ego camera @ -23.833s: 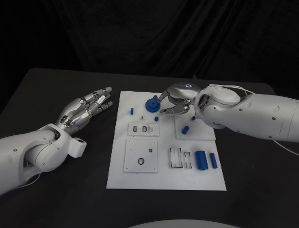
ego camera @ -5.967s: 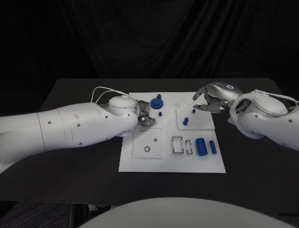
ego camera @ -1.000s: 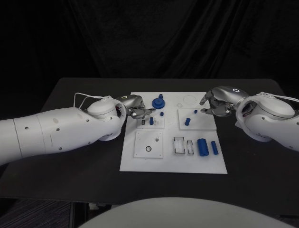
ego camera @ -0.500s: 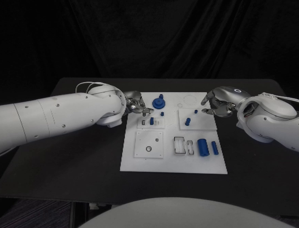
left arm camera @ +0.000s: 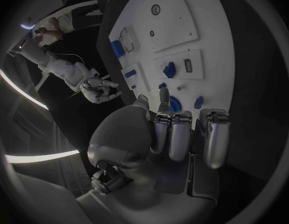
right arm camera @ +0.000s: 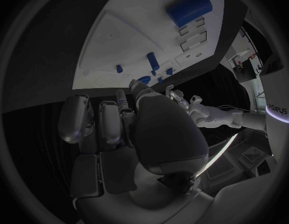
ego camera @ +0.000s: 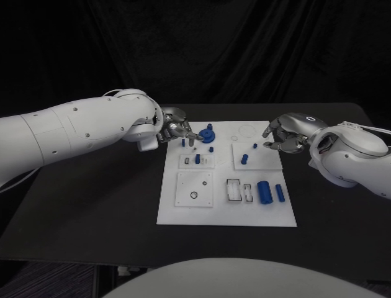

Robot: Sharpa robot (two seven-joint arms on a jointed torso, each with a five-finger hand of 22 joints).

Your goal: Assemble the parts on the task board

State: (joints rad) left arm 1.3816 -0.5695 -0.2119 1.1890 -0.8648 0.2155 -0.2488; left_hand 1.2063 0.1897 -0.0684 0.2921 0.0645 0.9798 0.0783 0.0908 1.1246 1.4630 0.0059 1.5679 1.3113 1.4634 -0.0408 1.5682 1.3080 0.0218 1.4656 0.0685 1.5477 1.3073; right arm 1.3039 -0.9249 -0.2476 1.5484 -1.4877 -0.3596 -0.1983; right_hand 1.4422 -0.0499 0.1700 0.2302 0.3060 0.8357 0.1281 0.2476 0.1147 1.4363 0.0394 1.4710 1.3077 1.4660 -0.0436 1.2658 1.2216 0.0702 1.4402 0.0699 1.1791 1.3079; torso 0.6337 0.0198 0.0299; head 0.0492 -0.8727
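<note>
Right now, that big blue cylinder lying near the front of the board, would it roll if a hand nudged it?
Probably. The big blue cylinder lies on its side on the flat task board, so a sideways push would likely roll it. It looks rigid and smooth, perhaps slippery under metal fingers. It seems small enough to be light.

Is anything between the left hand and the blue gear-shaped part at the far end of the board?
Nothing visible. The left hand is right beside the blue gear-shaped part on the task board; whether its fingers touch it cannot be told.

White task board, blue parts, black table
</note>
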